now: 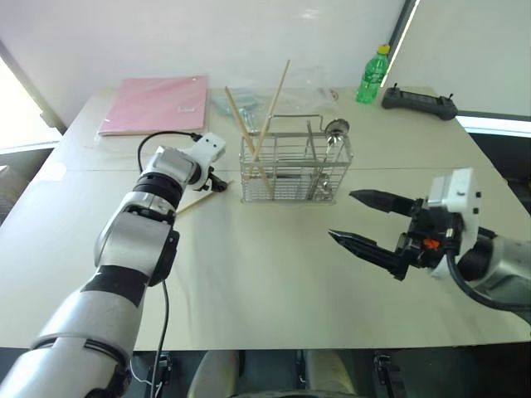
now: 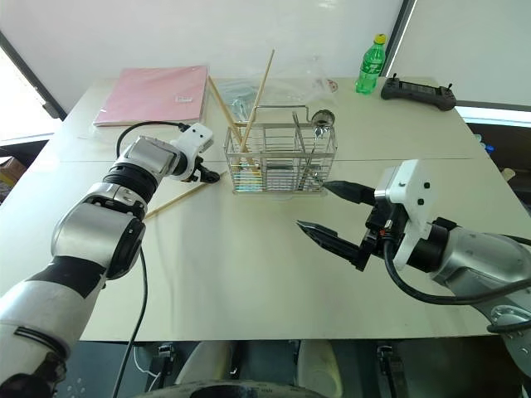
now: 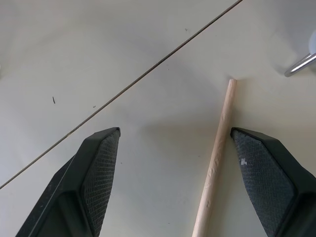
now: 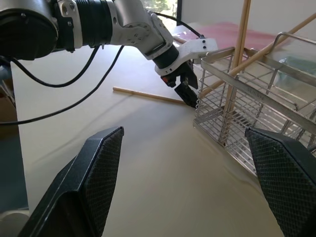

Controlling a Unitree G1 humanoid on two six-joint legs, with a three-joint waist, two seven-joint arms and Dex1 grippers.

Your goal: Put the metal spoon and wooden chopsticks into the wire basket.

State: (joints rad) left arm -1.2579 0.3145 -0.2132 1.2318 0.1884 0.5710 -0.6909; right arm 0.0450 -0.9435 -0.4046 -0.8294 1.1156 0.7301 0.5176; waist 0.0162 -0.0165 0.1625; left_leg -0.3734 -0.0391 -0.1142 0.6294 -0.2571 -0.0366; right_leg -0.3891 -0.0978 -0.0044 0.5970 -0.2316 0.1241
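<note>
— What do you see on your left side?

— A pink folder [image 1: 156,104] lies at the far left of the table [image 1: 274,282]. Nearer, my left gripper [image 1: 217,183] points down at the tabletop just left of the wire basket [image 1: 294,170]. Its fingers [image 3: 94,173] are spread wide, and one loose chopstick [image 3: 215,160] lies flat on the table between them, close to one pad, not pinched by either.

— And the basket itself?

— It stands upright in the middle of the table. Two wooden chopsticks [image 1: 264,124] lean crossed in its left part, their upper ends sticking out well above the rim. The metal spoon [image 1: 334,133] stands in the right part, its round bowl up above the wire.

— What about your right side?

— My right gripper [image 1: 365,220] hovers above the table, in front and to the right of the basket, well apart from it. Its fingers [image 4: 98,173] are spread wide with nothing between them. Far back, a green bottle [image 1: 373,75] stands beside a black controller [image 1: 419,103].
</note>
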